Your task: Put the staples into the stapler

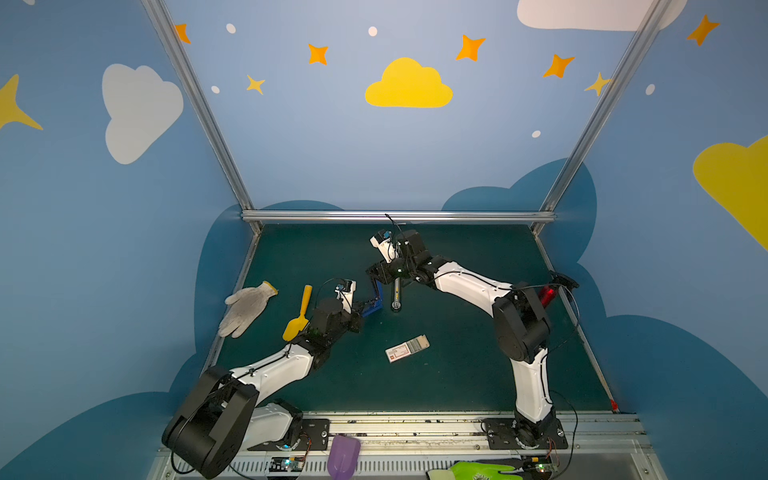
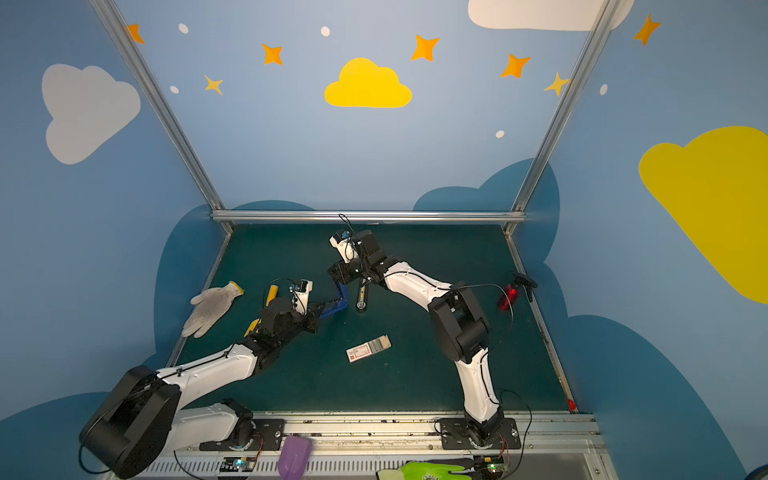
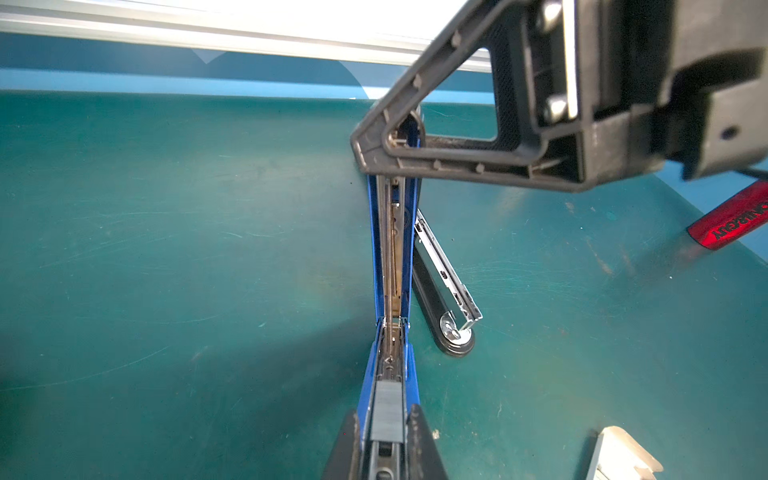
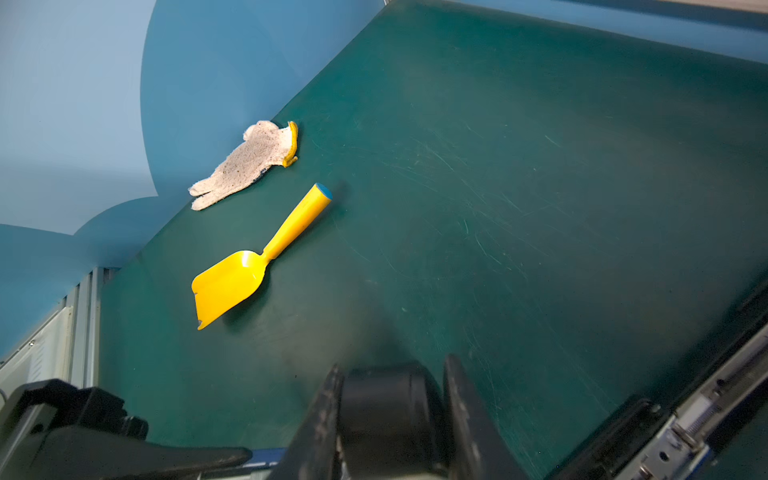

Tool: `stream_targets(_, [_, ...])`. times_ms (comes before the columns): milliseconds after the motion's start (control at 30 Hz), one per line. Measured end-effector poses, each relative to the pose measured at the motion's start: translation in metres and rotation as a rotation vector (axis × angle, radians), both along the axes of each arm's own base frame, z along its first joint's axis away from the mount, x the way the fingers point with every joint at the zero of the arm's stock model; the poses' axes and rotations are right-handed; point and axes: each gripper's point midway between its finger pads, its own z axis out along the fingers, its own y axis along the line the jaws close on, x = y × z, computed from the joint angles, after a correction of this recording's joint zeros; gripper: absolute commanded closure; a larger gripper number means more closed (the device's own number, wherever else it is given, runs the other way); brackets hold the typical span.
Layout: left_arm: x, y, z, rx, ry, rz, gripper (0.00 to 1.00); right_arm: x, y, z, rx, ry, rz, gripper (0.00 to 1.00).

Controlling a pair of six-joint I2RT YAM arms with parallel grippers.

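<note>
step: staples [image 3: 387, 409] look seated in stapler [image 3: 365, 382]
my left gripper [image 3: 384, 419]: narrow, clamping it
my right gripper [image 4: 392, 365]: pinching the lid [image 3: 373, 249]
next: swing lid shut gently

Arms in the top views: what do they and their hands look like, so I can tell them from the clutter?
The left arm and right arm have white shells on the links, bulky black joints and thin black cables running along them. Each wrist carries a white camera unit. The left hand and right hand are black, with flat tapering fingers on open triangular frames.
</note>
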Motion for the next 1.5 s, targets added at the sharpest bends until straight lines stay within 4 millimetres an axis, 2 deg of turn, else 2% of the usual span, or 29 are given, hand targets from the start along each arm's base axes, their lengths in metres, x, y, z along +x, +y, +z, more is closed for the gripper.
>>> stream_targets(300, [0.001, -0.001, 0.0, 0.0, -0.004, -0.003, 0.96, -0.005, 0.002, 0.001, -0.002, -0.005, 0.009, 0.67])
stream_targets(700, [0.002, 0.0, 0.001, -0.011, -0.003, 0.005, 0.96, -0.021, 0.011, -0.001, 0.012, 0.045, 0.015, 0.57])
stream_targets(900, [0.003, 0.0, 0.001, -0.017, 0.0, 0.012, 0.96, -0.039, 0.019, -0.003, 0.027, 0.112, 0.041, 0.5])
stream_targets(1067, [0.005, -0.001, -0.005, -0.009, 0.018, 0.013, 0.96, -0.078, 0.037, -0.001, 0.063, 0.227, 0.127, 0.48])
stream_targets(1100, [0.004, -0.001, -0.008, -0.015, 0.028, 0.017, 0.96, -0.08, 0.038, -0.002, 0.063, 0.235, 0.121, 0.48])
stream_targets(1300, [0.005, -0.001, -0.007, -0.001, 0.02, 0.024, 0.96, -0.085, 0.025, 0.007, 0.093, 0.3, 0.106, 0.47])
stream_targets(1400, [0.008, 0.001, -0.01, 0.016, 0.015, 0.046, 0.96, -0.087, 0.007, 0.012, 0.104, 0.328, 0.084, 0.48])
stream_targets(1500, [0.019, 0.004, -0.014, 0.048, 0.005, 0.089, 0.96, -0.086, -0.018, 0.006, 0.097, 0.364, 0.043, 0.48])
